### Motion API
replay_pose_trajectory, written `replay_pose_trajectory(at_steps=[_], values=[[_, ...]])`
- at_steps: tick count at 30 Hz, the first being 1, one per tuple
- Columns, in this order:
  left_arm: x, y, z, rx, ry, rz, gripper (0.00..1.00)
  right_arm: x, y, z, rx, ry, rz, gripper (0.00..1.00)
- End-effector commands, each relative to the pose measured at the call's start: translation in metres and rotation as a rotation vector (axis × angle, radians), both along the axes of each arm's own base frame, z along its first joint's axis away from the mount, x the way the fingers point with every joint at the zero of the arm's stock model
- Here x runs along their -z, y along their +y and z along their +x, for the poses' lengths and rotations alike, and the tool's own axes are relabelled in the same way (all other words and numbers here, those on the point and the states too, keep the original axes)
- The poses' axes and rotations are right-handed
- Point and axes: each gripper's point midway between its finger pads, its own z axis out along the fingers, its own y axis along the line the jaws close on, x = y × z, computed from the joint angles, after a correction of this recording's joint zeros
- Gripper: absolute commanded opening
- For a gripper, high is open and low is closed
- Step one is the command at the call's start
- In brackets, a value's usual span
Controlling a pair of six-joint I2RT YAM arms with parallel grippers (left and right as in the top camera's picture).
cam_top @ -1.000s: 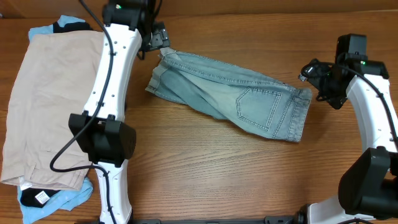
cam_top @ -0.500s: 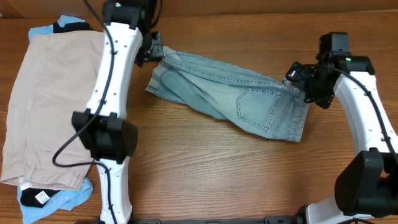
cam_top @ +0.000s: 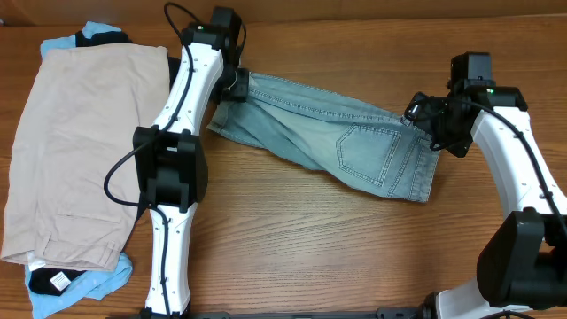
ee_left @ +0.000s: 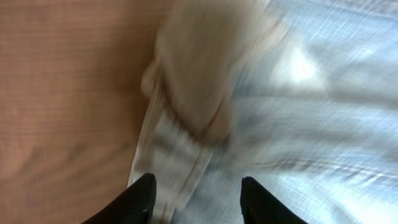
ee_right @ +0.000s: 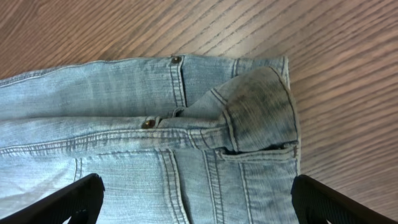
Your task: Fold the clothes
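Observation:
The faded light-blue denim shorts (cam_top: 337,133) lie flat across the middle of the table, back pocket up. My left gripper (cam_top: 239,86) is down at their upper-left hem. In the blurred left wrist view its fingers (ee_left: 146,199) stand partly apart over the hem fold of the shorts (ee_left: 298,124), with cloth showing in the gap. My right gripper (cam_top: 423,120) hovers over the waistband end. It is wide open, and its fingertips (ee_right: 81,199) straddle the shorts (ee_right: 186,124) by the belt loop and rivets.
A pile of clothes lies at the left: a large beige garment (cam_top: 75,142) on top, sky-blue cloth (cam_top: 62,44) and black cloth (cam_top: 102,37) peeking out beneath. Bare wooden table (cam_top: 310,248) stretches in front of the shorts.
My left arm has swung right onto the shorts' hem and its jaws have narrowed from wide open. My right gripper has moved left over the waistband end, still open.

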Motion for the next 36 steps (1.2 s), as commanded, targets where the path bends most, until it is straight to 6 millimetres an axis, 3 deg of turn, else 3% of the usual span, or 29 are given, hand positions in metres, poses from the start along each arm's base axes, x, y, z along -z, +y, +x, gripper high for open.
replay_pose_trajectory(at_steps=[1, 5, 10, 13, 16, 20, 26, 32, 36], values=[[-0.012, -0.006, 0.015, 0.064, -0.069, -0.028, 0.5, 0.002, -0.003, -0.002, 0.003, -0.003, -0.014, 1.0], [-0.023, -0.011, 0.038, 0.065, -0.169, -0.045, 0.61, 0.001, -0.003, 0.0, 0.004, -0.01, -0.014, 1.0], [-0.008, -0.016, 0.05, 0.067, -0.192, -0.062, 0.72, 0.001, -0.003, 0.002, 0.007, -0.016, -0.013, 1.0], [0.005, -0.019, 0.034, 0.075, -0.111, -0.081, 0.73, 0.001, -0.003, 0.0, 0.006, -0.012, -0.013, 1.0], [0.011, -0.012, 0.002, 0.058, 0.021, -0.062, 0.73, 0.001, -0.003, 0.001, 0.006, -0.013, -0.013, 1.0], [0.015, -0.005, -0.03, 0.048, 0.155, -0.034, 0.67, 0.001, -0.003, 0.002, 0.007, -0.017, -0.013, 1.0], [0.016, 0.0, -0.032, 0.049, 0.163, -0.009, 0.67, 0.002, -0.003, -0.001, 0.006, -0.007, -0.012, 1.0], [0.018, -0.004, -0.02, 0.047, 0.116, -0.019, 0.65, 0.002, -0.003, -0.001, 0.006, -0.008, -0.012, 1.0], [0.028, -0.007, -0.028, 0.036, 0.148, -0.01, 0.56, 0.002, -0.003, -0.001, 0.006, -0.005, -0.012, 1.0]])
